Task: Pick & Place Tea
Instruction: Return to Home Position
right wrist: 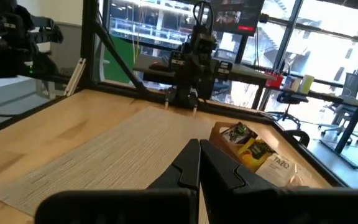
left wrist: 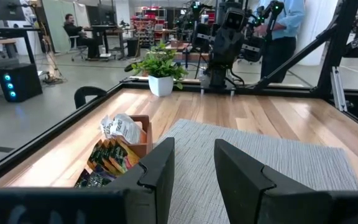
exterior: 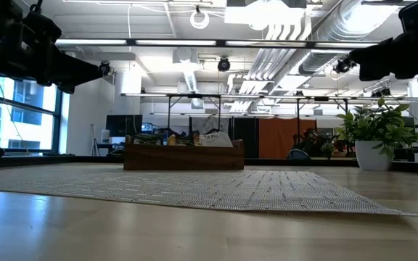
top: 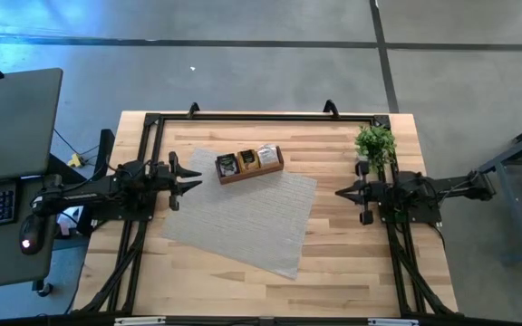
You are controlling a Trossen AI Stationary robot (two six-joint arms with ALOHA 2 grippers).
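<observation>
Tea (top: 248,159): every sachet I can see sits inside the wooden tray (top: 250,177), sorted by colour into its sections. None shows loose on the grey mat (top: 243,222) or the bare bench (top: 198,290). The tray lies at the mat's far edge, apart from both arms. So placing looks done, and the step in hand is prob. just parking the arms.

Left tool (top: 188,180): hovers at the mat's left edge, near the tray's left end, jaws apart w/ nothing between them. Right tool (top: 341,192): hovers at the mat's right side, just beside the plant (top: 375,145), jaws closed on nothing.

To do it well: pull each arm straight back & up toward its own base, no sweep across the tray. Left arm esp., since it's nearest the tray: lift clear before retracting. Right arm: mind the plant's leaves next to the wrist. Go slow & level, no drag on the mat, which could shift the tray.
</observation>
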